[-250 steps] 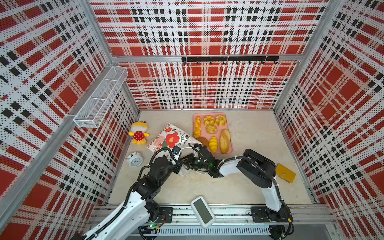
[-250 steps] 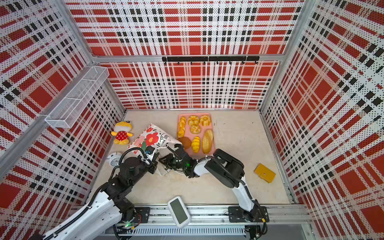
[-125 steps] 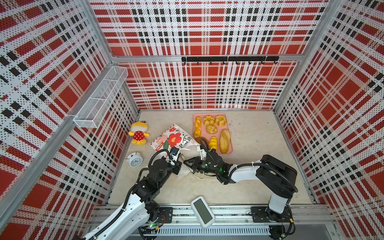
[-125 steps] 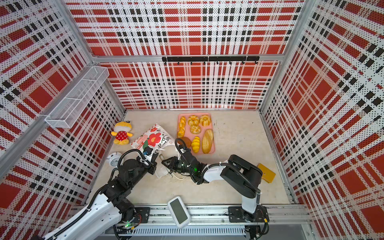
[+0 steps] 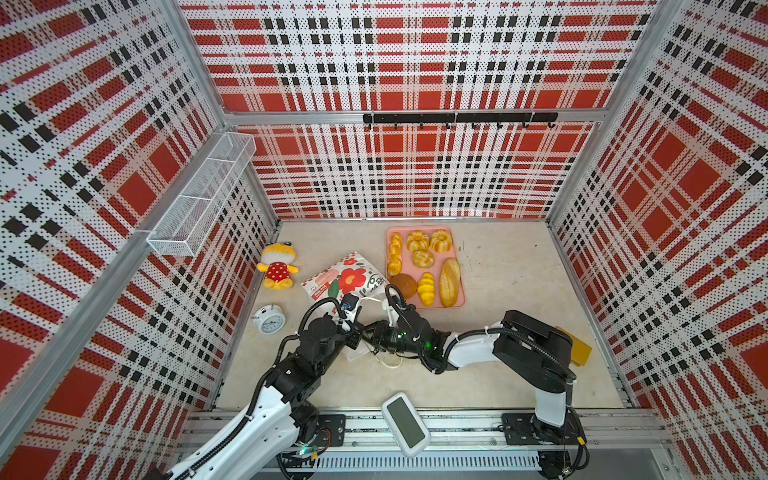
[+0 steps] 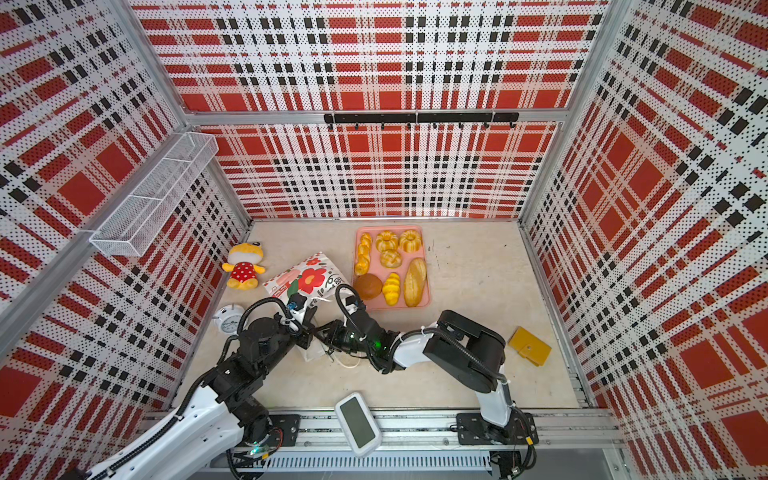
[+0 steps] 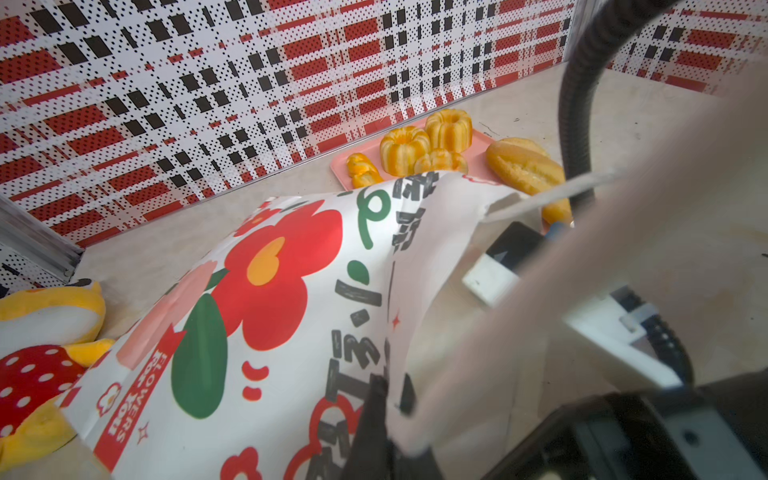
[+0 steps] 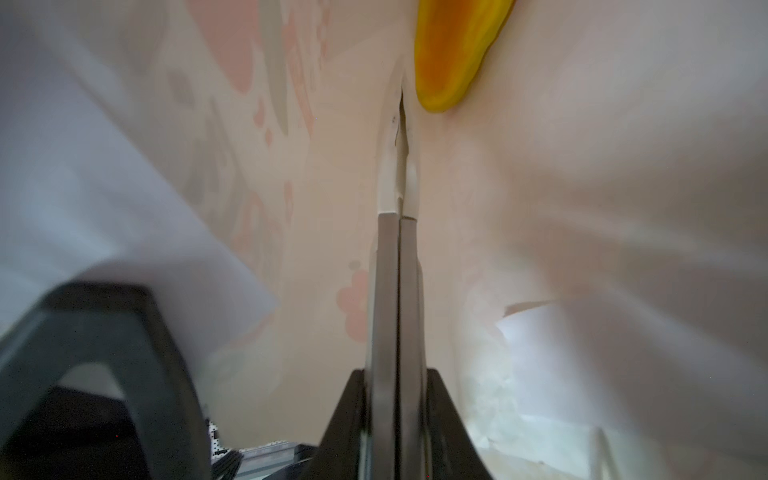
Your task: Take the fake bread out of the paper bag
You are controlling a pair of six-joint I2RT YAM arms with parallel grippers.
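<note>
Found paper bag point(image 5: 345, 278) lying on its side on tabletop point(image 5: 491, 301), flower face up, mouth toward the arms.
Noted left end effector point(image 7: 388, 390) clamped on the bag's rim. Saw right end effector point(image 8: 400, 137) inside the bag, fingers pressed together, nothing visible between them. Spotted one yellow-orange piece of bread point(image 8: 453, 50) deeper inside, just beside the fingertips; could not tell whether touching. Counted seven more pieces on pink tray point(image 5: 457, 248) just beside the bag. Logged plush toy point(image 5: 276, 266) and alarm clock point(image 5: 269, 320) near left wall.
</note>
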